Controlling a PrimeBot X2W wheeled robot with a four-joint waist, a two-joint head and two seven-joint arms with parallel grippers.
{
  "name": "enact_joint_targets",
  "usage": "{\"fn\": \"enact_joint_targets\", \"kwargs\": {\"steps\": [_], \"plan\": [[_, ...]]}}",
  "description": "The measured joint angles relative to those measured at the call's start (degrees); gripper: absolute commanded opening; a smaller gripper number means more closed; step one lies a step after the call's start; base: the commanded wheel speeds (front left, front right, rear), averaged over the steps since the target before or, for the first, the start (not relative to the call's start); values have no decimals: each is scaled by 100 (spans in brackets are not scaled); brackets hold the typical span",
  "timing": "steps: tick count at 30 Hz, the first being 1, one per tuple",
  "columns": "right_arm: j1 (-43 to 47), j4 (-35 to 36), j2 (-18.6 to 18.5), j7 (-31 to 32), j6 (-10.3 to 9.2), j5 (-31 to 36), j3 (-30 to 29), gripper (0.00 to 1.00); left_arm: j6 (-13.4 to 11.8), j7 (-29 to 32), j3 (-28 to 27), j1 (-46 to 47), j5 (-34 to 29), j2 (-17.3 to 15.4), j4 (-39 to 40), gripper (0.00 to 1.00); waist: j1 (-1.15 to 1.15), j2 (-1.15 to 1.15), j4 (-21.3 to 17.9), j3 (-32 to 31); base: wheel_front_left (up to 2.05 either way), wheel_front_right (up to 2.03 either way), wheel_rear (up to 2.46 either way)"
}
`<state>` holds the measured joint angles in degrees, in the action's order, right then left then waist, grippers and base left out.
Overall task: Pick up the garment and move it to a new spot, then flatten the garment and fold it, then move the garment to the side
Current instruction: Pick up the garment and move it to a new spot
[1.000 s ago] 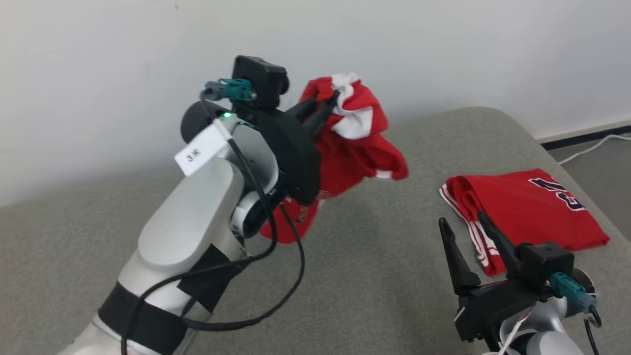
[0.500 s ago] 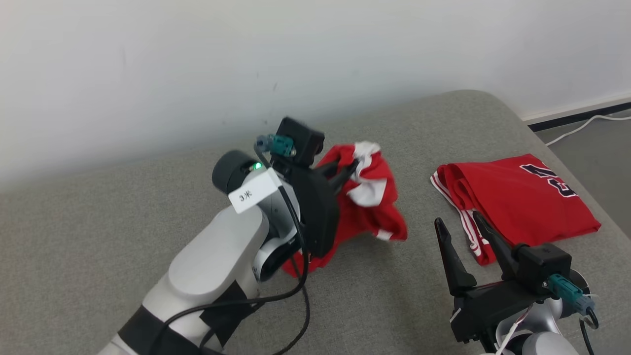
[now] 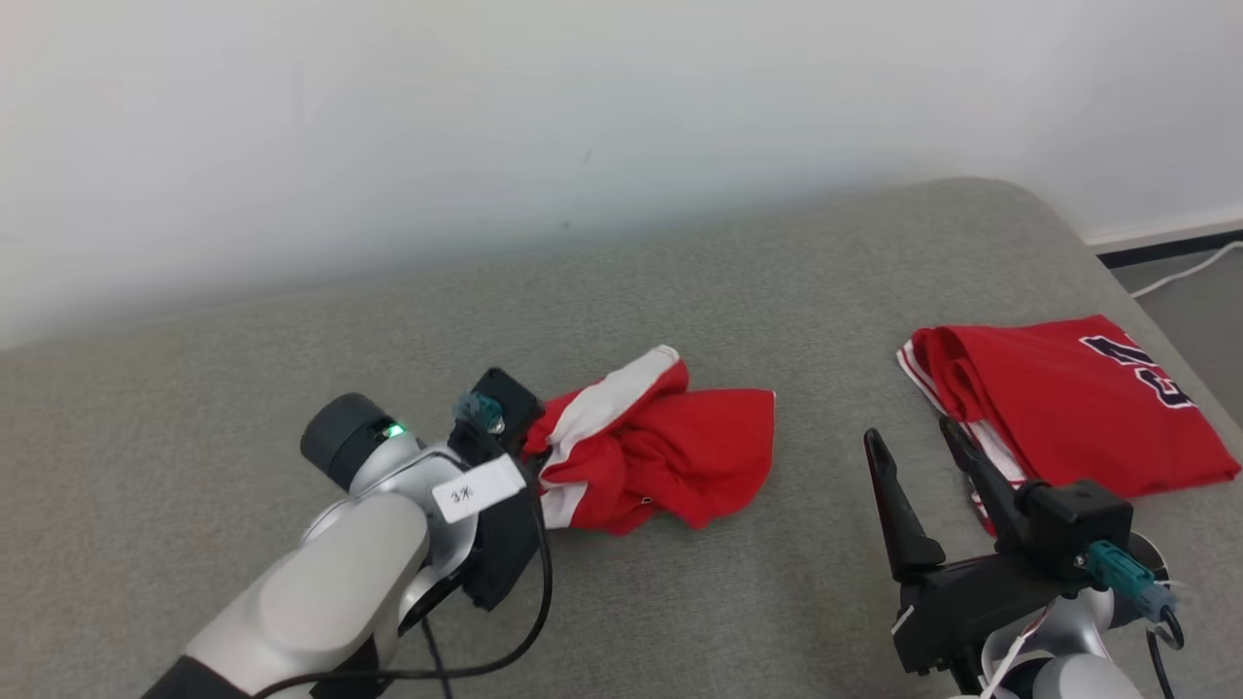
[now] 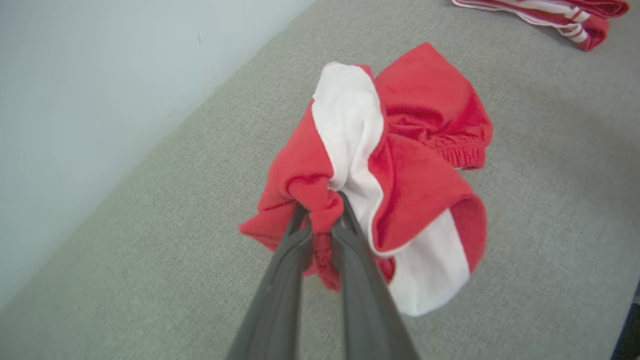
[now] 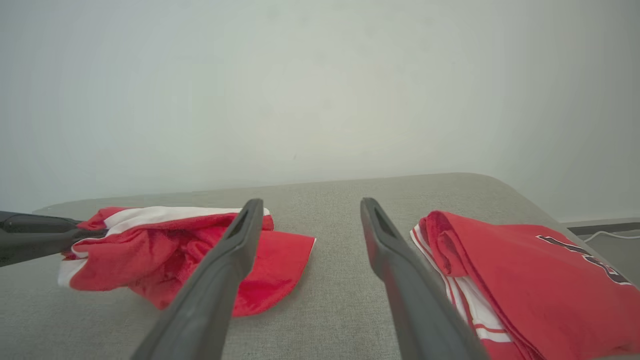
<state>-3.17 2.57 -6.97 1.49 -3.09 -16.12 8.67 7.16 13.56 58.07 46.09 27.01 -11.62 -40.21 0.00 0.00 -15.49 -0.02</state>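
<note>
The garment (image 3: 670, 456) is a crumpled red piece with white panels, resting in a heap on the grey cushion (image 3: 738, 291) left of centre. My left gripper (image 3: 534, 454) is low at the heap's left edge. In the left wrist view that gripper (image 4: 320, 205) is shut on a red fold of the garment (image 4: 415, 190). My right gripper (image 3: 911, 435) stands open at the lower right, apart from the cloth. The right wrist view has the garment (image 5: 165, 240) behind and left of the open right gripper (image 5: 311, 202), with the left fingers (image 5: 45, 235) at its left end.
A folded red jersey (image 3: 1068, 408) with dark lettering lies at the cushion's right end, just beyond my right gripper. A pale wall (image 3: 583, 116) backs the cushion. A white cable (image 3: 1185, 277) runs on the floor at far right.
My left arm has come down with the garment, from hanging in the air to resting on the cushion. The head camera has shifted. The right gripper has stayed open.
</note>
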Motion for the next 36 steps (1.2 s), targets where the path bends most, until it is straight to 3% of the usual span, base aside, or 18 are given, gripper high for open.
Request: {"fn": "enact_joint_targets", "kwargs": {"steps": [2, 3, 4, 14, 20, 24, 36], "plan": [[-1, -16, 7, 0, 0, -1, 29, 100, 0, -74, 188, 3, -87, -107, -18, 31, 0, 0, 74, 1, 0, 0, 0], [-2, -29, 11, -1, 0, -1, 43, 100, 1, -132, 246, 3, -118, -149, -49, 62, 0, 0, 110, 1, 0, 0, 0], [-3, -36, 14, -1, 4, -1, 66, 100, 1, -192, 303, 8, -141, -192, -99, 98, 0, 0, 146, 0, 0, 0, 0], [-113, -110, 53, -7, 15, -1, 181, 100, -14, -595, 303, 36, -413, -405, -564, 100, 0, 0, 352, -23, 0, 0, 0], [-110, -160, 52, -44, 14, -2, 146, 100, -316, -931, -36, 103, -312, -337, -568, 100, 0, 0, 406, -37, 0, 0, 0], [-54, -154, 32, -56, 2, -42, 37, 100, -360, -1261, -363, 52, 92, -178, -344, 100, 0, 0, 471, -52, 0, 0, 0], [26, -157, 38, -97, -19, -43, 91, 100, -158, -1461, 40, -393, 185, 346, 230, 100, 0, 0, 578, -117, 0, 0, 0]]}}
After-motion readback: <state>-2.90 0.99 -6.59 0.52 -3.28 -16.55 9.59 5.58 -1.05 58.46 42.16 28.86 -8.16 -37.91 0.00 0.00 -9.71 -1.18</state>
